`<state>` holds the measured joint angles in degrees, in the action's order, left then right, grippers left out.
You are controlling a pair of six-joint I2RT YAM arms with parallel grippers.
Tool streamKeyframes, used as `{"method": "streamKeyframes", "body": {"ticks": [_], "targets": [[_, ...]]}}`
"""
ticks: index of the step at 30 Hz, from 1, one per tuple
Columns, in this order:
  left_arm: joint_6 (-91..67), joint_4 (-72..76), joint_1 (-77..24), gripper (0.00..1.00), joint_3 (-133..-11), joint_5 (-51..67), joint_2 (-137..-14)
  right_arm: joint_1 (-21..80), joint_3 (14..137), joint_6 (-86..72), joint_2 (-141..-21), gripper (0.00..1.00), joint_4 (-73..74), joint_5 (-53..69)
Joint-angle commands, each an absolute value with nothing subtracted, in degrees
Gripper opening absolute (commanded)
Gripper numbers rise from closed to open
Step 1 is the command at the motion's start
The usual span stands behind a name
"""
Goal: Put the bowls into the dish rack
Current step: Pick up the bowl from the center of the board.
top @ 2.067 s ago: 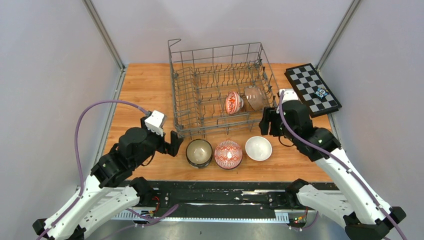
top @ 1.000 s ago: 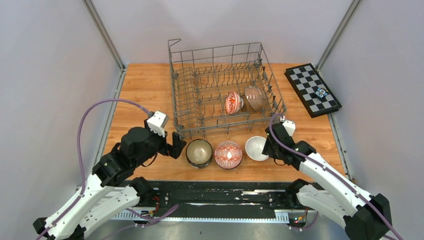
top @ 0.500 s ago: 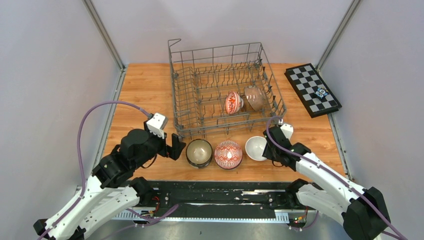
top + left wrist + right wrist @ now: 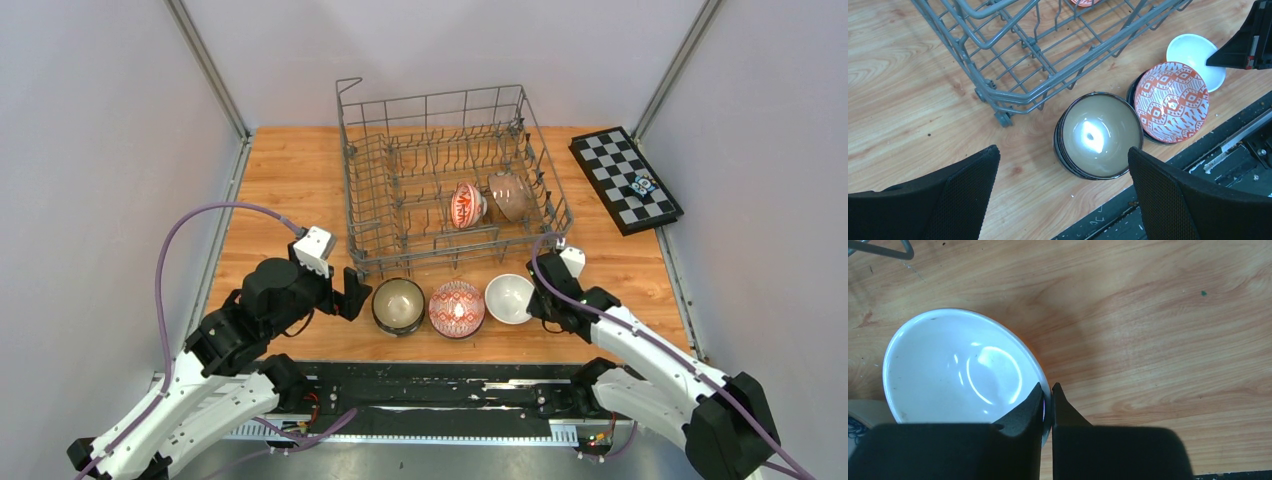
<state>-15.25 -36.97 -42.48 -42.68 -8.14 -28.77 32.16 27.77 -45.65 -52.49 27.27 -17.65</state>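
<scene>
Three bowls stand in a row before the grey wire dish rack (image 4: 352,170): a dark-rimmed beige bowl (image 4: 398,303) (image 4: 1099,133), a red-white patterned bowl (image 4: 457,307) (image 4: 1172,101), and a white bowl (image 4: 509,297) (image 4: 960,367). My right gripper (image 4: 533,297) (image 4: 1047,400) is shut on the white bowl's right rim, one finger inside and one outside. Just left of the beige bowl, my left gripper (image 4: 353,293) (image 4: 1063,192) hangs open above the wood, holding nothing. Inside the rack, a red-white bowl (image 4: 466,205) and a brownish bowl (image 4: 510,196) stand on edge between the tines.
A black-and-white chequered board (image 4: 625,179) lies at the far right with a small object on it. The table's black front rail (image 4: 1198,165) runs just in front of the bowls. White enclosure walls close in both sides.
My right gripper came down from beside the rack to the white bowl and shut on its rim; the bowl shifted slightly left. The left arm edged toward the beige bowl.
</scene>
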Motion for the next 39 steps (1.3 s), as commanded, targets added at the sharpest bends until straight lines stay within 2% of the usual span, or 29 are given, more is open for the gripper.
{"method": "streamKeyframes", "body": {"ticks": [1, 12, 21, 28, 32, 39], "targets": [[-15.40, -36.30, -42.14, 1.00, -42.19, -7.87, -28.73, 31.46, 26.43, -44.72, -51.16, 0.03, 28.10, -17.13], [-17.66, -36.28, -42.10, 1.00, -43.94, -2.31, -30.25, 31.41, 30.76, -39.95, -43.21, 0.03, 34.88, -19.67], [-20.27, -35.53, -42.10, 1.00, -46.49, 3.65, -32.46, 31.63, 40.69, -33.50, -37.37, 0.03, 42.37, -18.48], [-24.00, -32.05, -43.36, 0.97, -47.55, 7.99, -33.95, 33.82, 50.23, -30.33, -39.27, 0.03, 45.25, -14.61], [-26.06, -30.87, -46.96, 0.96, -48.68, 4.91, -34.67, 38.42, 55.09, -29.62, -42.62, 0.03, 46.83, -15.35], [-29.33, -30.21, -56.49, 0.94, -49.83, -4.77, -38.66, 55.39, 62.62, -31.46, -50.23, 0.03, 48.62, -28.27]]}}
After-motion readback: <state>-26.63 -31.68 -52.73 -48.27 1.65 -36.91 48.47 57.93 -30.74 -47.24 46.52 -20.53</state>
